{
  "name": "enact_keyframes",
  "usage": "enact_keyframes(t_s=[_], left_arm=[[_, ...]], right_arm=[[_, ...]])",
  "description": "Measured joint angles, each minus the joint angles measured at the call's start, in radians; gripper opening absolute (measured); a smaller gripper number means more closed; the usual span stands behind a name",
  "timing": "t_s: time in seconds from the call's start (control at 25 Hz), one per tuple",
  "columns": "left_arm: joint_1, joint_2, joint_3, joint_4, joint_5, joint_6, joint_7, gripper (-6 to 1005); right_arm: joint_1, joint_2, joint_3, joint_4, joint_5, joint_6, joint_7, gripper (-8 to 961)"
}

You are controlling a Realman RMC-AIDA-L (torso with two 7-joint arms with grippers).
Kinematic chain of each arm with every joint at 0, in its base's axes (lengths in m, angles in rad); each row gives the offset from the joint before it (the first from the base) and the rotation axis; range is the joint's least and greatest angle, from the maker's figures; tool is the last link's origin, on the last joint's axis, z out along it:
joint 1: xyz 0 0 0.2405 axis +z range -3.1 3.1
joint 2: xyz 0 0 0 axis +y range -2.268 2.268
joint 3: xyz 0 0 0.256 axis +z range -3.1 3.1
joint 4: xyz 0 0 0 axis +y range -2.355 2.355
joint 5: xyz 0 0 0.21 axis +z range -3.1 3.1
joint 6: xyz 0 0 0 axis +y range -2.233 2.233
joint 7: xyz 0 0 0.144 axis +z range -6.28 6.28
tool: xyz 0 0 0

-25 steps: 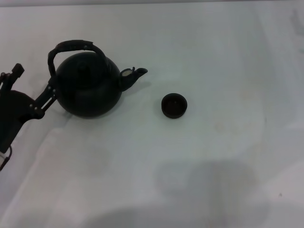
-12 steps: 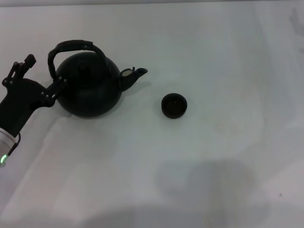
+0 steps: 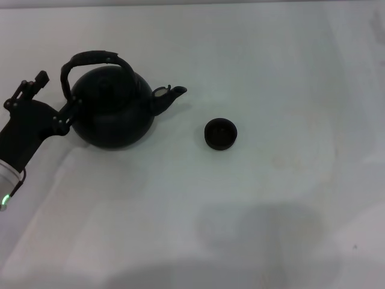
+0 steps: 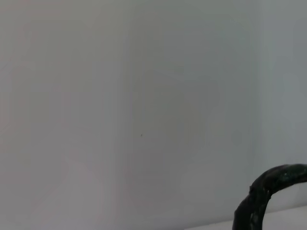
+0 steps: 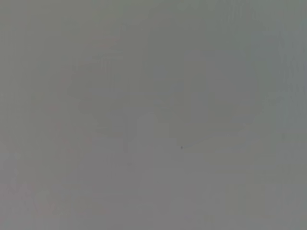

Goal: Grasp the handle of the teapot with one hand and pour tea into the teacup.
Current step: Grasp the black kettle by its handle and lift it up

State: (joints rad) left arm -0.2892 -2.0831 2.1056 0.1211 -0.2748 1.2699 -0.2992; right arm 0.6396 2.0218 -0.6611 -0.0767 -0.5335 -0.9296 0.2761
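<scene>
The large black teapot (image 3: 114,108) stands on the white table at the left, its short spout (image 3: 170,95) pointing right toward the teacup. Its dark arched handle (image 3: 96,58) loops over the lid; a piece of the handle shows in the left wrist view (image 4: 268,191). The small dark teacup (image 3: 221,133) stands alone to the right of the spout. My left gripper (image 3: 58,91) is open at the teapot's left side, one finger near the body and the other farther left, close to the handle's left end. The right gripper is out of view.
The white table (image 3: 271,198) spreads around both objects. Soft shadows lie on it at the front. The right wrist view shows only a plain grey surface.
My left gripper has lowered and moved a little toward the teapot's left side over the last second. The teapot and teacup have not moved.
</scene>
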Motion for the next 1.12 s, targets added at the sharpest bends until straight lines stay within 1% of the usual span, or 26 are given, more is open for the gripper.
enact_keyframes(t_s=[0.08, 0.32, 0.52, 0.64, 0.84, 1.12], left_arm=[[-0.001, 0.0, -0.001, 0.001, -0.004, -0.013, 0.0, 882], [-0.017, 0.0, -0.001, 0.0, -0.006, -0.027, 0.001, 720], [-0.025, 0.001, 0.001, 0.0, -0.006, -0.042, 0.006, 484], [-0.025, 0.002, 0.003, 0.0, -0.004, -0.042, 0.019, 248], [-0.025, 0.001, 0.001, -0.003, -0.005, -0.042, 0.026, 118], [-0.026, 0.005, -0.002, 0.001, -0.012, -0.046, 0.027, 117]], right_arm=[[0.001, 0.0, 0.0, -0.001, 0.0, 0.0, 0.0, 827], [0.004, 0.0, 0.0, 0.001, 0.001, 0.0, 0.0, 827], [0.001, 0.001, 0.0, 0.001, 0.001, 0.0, 0.0, 827], [0.0, 0.001, 0.0, 0.001, 0.001, 0.0, 0.0, 827], [-0.001, 0.001, 0.0, 0.002, 0.001, 0.0, 0.0, 827], [-0.002, 0.002, 0.0, 0.003, 0.001, 0.0, 0.0, 827]])
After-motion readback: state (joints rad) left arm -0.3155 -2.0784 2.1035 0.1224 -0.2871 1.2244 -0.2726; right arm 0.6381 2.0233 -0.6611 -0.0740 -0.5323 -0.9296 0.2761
